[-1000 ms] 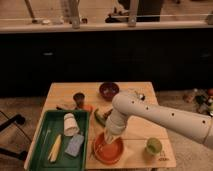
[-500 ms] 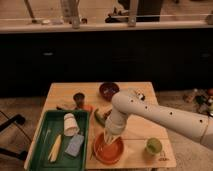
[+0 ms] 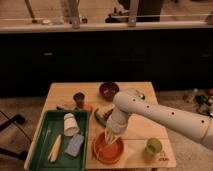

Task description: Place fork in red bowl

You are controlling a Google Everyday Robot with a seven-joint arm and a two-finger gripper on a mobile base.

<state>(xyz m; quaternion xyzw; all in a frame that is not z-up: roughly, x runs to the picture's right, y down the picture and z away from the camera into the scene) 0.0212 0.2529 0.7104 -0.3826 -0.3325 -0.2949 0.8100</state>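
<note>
**Hanging over red bowl, fork at gripper**

- Fork (image 3: pixel 107 139): slim pale strip directly under the gripper (image 3: pixel 113 136). It points steeply down, with its lower end inside the red bowl (image 3: pixel 102 155). Contact with the bowl's floor: cannot tell.
- Gripper state: together, but cannot tell whether it is clamped on the fork, as the pale shapes below the wrist run together.
- Red bowl: right beneath the gripper, on the table (image 3: pixel 141 138) near its front edge. The glossy inside shows on both sides of the fork.
- Arm (image 3: pixel 160 116): a thick white link comes in from picture-right, rising toward a rounded elbow above the gripper. From there the wrist turns almost straight down over the bowl.
- Picture-left of the gripper: green tray (image 3: pixel 60 114), just beside the bowl. It holds a white cup (image 3: pixel 70 124) on its side, a blue sponge (image 3: pixel 74 145) and a broad flat pale yellow utensil (image 3: pixel 55 148).
- Picture-right of the gripper, near the front edge: green cup (image 3: pixel 153 146), apart from the bowl.
- Beyond the gripper, toward the far edge: dark maroon bowl (image 3: pixel 108 90). A small dark cup (image 3: pixel 79 98) sits to its picture-left.
</note>
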